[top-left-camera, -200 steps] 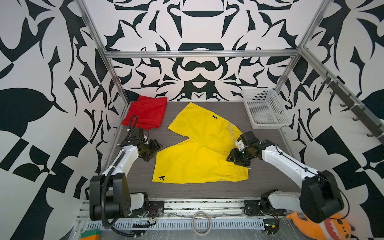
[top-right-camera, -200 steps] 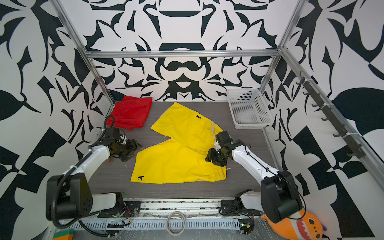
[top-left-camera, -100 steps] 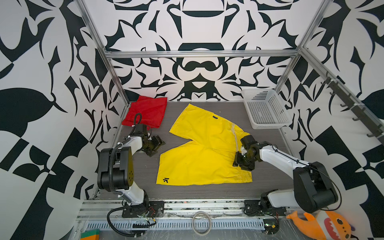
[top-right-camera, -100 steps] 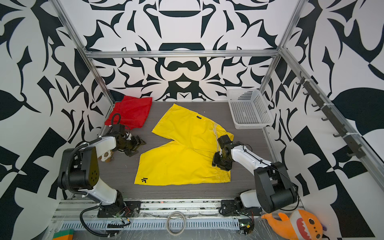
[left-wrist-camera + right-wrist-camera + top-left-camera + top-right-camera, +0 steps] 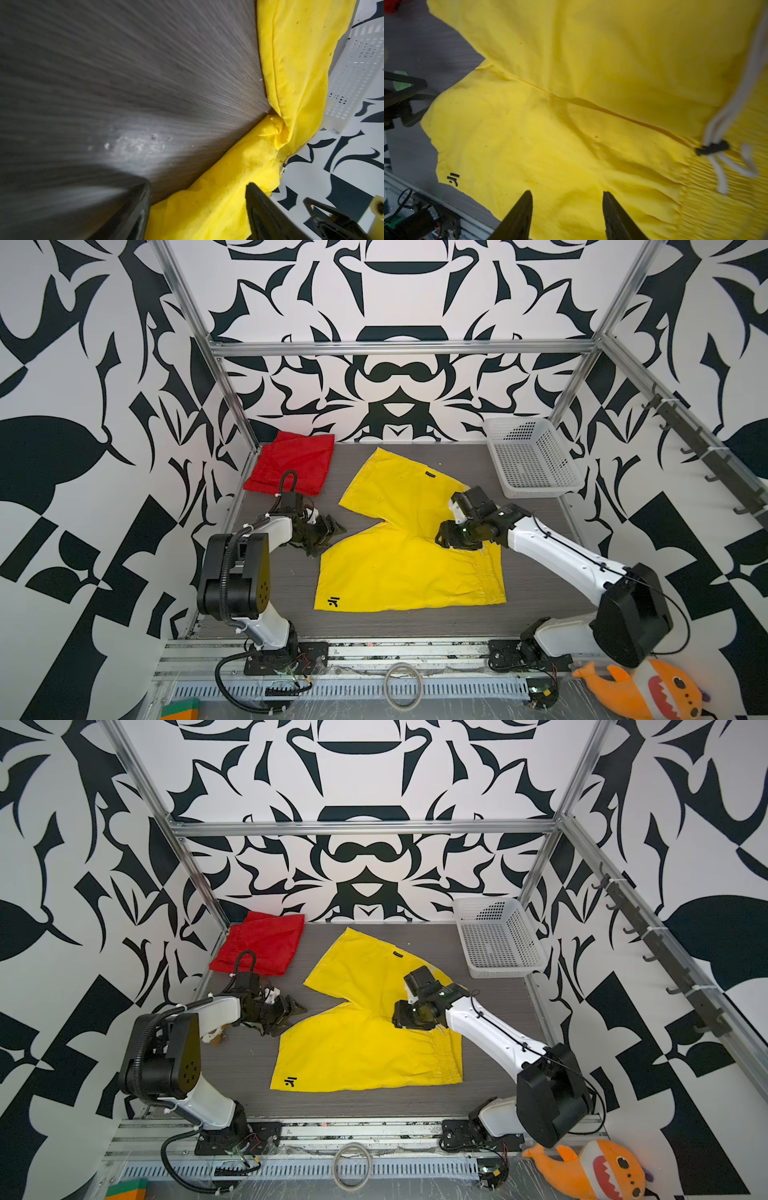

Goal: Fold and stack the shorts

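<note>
The yellow shorts (image 5: 395,568) (image 5: 353,1052) lie spread flat on the grey table, legs to the left and waistband to the right, with a dark logo (image 5: 453,178) on the near leg. Their white drawstring (image 5: 737,104) lies over the waistband. The red shorts (image 5: 295,464) (image 5: 262,944) lie folded in the back left corner. My left gripper (image 5: 328,537) (image 5: 291,1017) (image 5: 198,187) is open at the near leg's left edge, with yellow fabric (image 5: 291,62) between its fingers. My right gripper (image 5: 446,537) (image 5: 401,1017) (image 5: 567,193) hangs open over the shorts' middle (image 5: 591,62).
A white perforated basket (image 5: 536,487) (image 5: 498,969) stands at the back right. An orange plush shark (image 5: 648,693) (image 5: 598,1169) lies off the table at the front right. A tape ring (image 5: 402,684) rests on the front rail.
My left gripper has moved right, up to the yellow leg's edge. My right gripper has moved from the waistband's middle back and slightly left over the shorts' middle.
</note>
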Tool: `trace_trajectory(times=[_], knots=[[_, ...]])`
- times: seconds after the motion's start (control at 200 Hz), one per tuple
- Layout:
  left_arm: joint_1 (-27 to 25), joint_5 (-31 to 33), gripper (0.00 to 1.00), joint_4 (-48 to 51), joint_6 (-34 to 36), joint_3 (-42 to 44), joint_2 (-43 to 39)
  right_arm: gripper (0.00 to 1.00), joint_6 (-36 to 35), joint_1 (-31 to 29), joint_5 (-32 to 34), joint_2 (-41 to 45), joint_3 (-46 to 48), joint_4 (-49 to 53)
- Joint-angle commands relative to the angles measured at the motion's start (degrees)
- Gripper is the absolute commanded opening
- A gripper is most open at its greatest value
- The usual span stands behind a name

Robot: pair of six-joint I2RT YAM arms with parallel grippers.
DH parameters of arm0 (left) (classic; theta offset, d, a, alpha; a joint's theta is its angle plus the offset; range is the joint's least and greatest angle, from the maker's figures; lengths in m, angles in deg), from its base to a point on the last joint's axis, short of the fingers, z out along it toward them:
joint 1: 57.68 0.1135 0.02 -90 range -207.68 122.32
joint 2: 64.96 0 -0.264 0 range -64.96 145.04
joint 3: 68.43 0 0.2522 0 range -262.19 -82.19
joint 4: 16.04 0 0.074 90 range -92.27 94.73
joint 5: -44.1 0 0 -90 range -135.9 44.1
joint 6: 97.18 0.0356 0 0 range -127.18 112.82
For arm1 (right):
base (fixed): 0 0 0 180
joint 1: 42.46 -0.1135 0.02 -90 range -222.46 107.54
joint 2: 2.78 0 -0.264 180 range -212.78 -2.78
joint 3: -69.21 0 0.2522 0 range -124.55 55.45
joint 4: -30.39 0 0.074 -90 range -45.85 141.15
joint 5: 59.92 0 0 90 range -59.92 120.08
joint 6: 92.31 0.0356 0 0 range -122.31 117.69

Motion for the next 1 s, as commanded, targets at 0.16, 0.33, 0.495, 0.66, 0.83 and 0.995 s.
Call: trace_trajectory(times=[0.16, 0.33, 0.495, 0.66, 0.83, 0.995], knots=[[-1.9, -4.9, 0.36, -1.7, -1.7, 2.3, -4.9, 0.57, 7.7, -5.4, -5.2, -12.8, -2.0, -18.5], [-5.6, -1.2, 0.04, -1.9, 0.8, 1.0, -12.1, 0.57, 9.2, -5.6, -6.6, -16.0, -1.4, -24.2], [-12.6, 4.8, 0.01, 0.6, 9.1, 0.5, -19.5, 0.57, 9.5, -5.6, -7.1, -17.4, -0.9, -26.0], [-14.0, 14.9, 0.35, 5.3, 9.3, 1.7, -23.3, 0.58, 8.9, -6.2, -7.3, -17.1, -1.5, -26.9], [-13.8, 16.9, 0.71, 12.8, 19.5, -3.9, -18.2, 0.59, 3.5, -7.6, -4.4, -16.0, -3.0, -24.6], [-13.8, 13.3, 0.76, 22.0, 40.7, -14.4, -8.7, 0.62, -1.3, -7.6, -0.4, -12.3, -0.6, -25.4]])
